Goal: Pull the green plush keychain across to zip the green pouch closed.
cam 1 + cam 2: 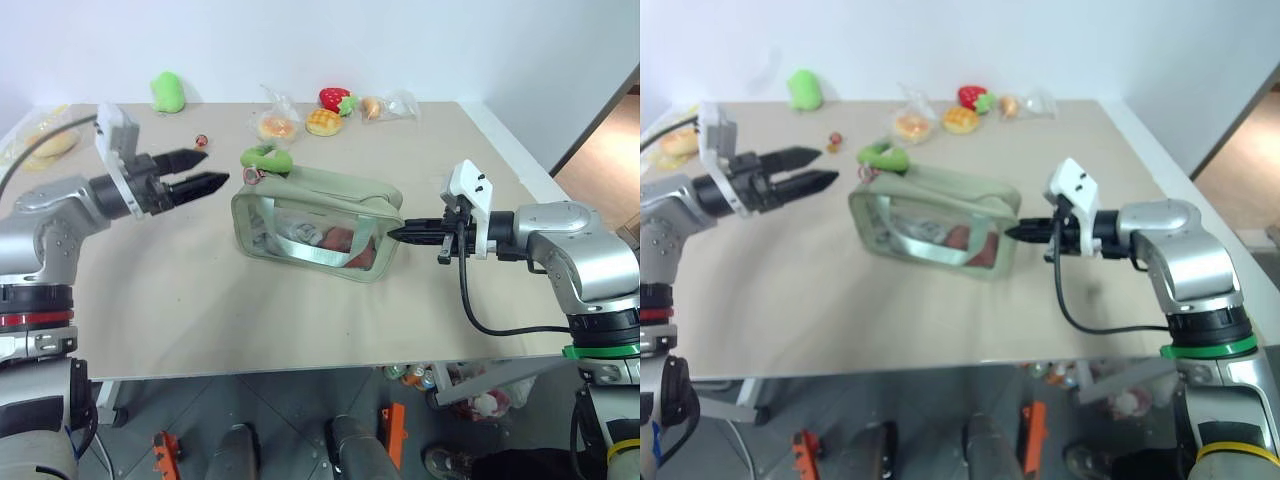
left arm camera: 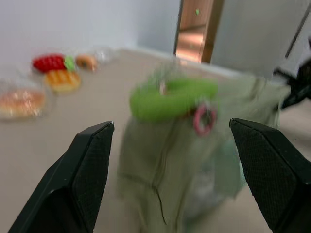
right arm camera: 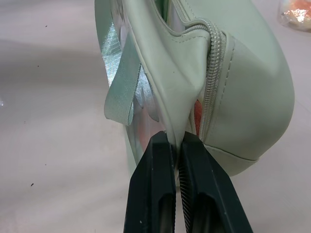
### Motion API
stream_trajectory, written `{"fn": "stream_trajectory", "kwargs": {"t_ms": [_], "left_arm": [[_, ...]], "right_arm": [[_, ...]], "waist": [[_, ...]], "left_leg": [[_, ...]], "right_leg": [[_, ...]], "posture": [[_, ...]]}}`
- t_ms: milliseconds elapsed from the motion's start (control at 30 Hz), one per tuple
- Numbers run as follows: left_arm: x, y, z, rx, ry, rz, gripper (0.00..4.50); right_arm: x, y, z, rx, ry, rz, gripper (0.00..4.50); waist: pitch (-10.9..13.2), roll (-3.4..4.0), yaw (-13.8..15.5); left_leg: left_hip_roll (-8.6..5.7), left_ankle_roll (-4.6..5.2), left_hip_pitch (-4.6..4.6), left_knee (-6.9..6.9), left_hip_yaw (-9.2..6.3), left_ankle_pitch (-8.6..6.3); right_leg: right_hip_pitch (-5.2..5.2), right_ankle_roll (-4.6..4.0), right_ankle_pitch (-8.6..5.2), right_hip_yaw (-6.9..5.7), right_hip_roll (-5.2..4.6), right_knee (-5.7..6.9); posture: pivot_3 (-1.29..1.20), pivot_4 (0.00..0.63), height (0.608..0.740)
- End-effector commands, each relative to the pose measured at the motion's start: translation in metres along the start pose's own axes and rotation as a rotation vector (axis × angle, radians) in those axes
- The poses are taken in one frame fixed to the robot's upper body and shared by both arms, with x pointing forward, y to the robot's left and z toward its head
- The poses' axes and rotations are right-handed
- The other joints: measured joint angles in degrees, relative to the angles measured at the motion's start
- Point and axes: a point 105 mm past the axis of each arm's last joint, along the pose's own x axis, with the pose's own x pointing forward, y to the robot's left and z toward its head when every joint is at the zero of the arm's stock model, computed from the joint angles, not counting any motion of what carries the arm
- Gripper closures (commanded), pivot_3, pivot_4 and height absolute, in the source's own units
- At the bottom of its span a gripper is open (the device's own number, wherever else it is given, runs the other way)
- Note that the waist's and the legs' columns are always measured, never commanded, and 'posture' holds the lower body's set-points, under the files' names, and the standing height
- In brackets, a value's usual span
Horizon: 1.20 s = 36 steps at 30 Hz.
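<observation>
The pale green pouch (image 1: 318,222) stands upright mid-table, its clear window facing me and its top zipper (image 3: 212,82) running along the ridge. The lime-green plush keychain (image 1: 268,158) lies at the pouch's left end, with a pink ring (image 2: 204,120) below it. My right gripper (image 1: 396,234) is shut on the pouch's right end, pinching a fold of its fabric (image 3: 176,127). My left gripper (image 1: 204,170) is open, hovering a short way left of the keychain with nothing between its fingers (image 2: 81,174).
Along the table's far edge lie a larger green plush toy (image 1: 167,91), a bagged bun (image 1: 277,125), a waffle toy (image 1: 324,121), a strawberry toy (image 1: 335,98) and another bagged item (image 1: 378,107). A yellow object (image 1: 48,142) rests at the far left. The table's front edge (image 1: 300,368) is near.
</observation>
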Motion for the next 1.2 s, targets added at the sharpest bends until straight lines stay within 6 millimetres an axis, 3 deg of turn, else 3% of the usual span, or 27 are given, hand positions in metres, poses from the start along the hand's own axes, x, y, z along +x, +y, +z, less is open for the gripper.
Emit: {"fn": "stream_trajectory", "kwargs": {"t_ms": [33,167,367,533,767,1033,1200], "left_arm": [[0.003,-0.006,-0.009,0.048,0.057,-0.036,0.56],[0.012,-0.009,-0.021,0.039,0.087,-0.056,0.56],[0.022,-0.005,-0.021,0.03,0.075,-0.05,0.56],[0.027,0.001,-0.006,0.001,0.004,-0.036,1.89],[0.028,-0.003,-0.003,-0.022,-0.009,-0.063,4.47],[0.025,-0.01,-0.007,-0.028,0.006,-0.085,4.47],[0.024,-0.013,-0.009,-0.037,0.003,-0.088,4.47]], "right_arm": [[-0.004,0.002,0.01,-0.037,-0.029,-0.006,4.5],[-0.004,0.003,0.011,-0.037,-0.03,-0.008,4.5],[-0.006,0.004,0.011,-0.037,-0.03,-0.011,4.5],[-0.007,0.004,0.01,-0.034,-0.027,-0.017,4.5],[-0.006,0.003,0.01,-0.034,-0.029,-0.019,4.5],[-0.006,0.005,0.012,-0.03,-0.038,-0.001,4.5],[-0.016,0.008,0.031,-0.016,-0.137,0.04,4.5]], "waist": [[0.0,0.0,0.0],[0.0,0.0,-0.01],[0.0,0.0,-0.05],[0.0,0.0,-0.03],[0.0,0.0,-0.05],[0.0,0.0,-0.01],[0.0,0.0,-0.01]], "left_leg": [[0.0,0.0,0.01,0.0,0.0,0.0],[0.01,0.01,0.0,0.0,-0.01,0.01],[0.02,0.01,0.01,-0.01,0.0,0.01],[0.02,0.01,0.0,-0.01,-0.01,0.0],[0.02,0.01,0.0,-0.01,-0.01,0.0],[0.02,0.01,0.0,-0.01,-0.01,0.0],[0.02,0.01,-0.01,-0.01,-0.01,0.0]], "right_leg": [[-0.01,-0.01,0.01,0.0,0.0,0.0],[-0.02,-0.04,0.02,-0.01,0.01,0.01],[-0.03,-0.03,0.02,0.02,0.03,0.01],[-0.02,-0.02,0.03,0.02,0.04,0.01],[-0.02,-0.01,0.03,0.03,0.05,0.01],[-0.02,-0.01,0.02,0.03,0.05,0.01],[-0.02,-0.01,0.02,0.04,0.04,0.01]], "posture": [[0.0,0.15,0.74],[0.0,0.15,0.74],[0.0,0.15,0.74],[0.0,0.15,0.74],[0.0,0.15,0.74],[0.0,0.15,0.74],[0.0,0.15,0.74]]}}
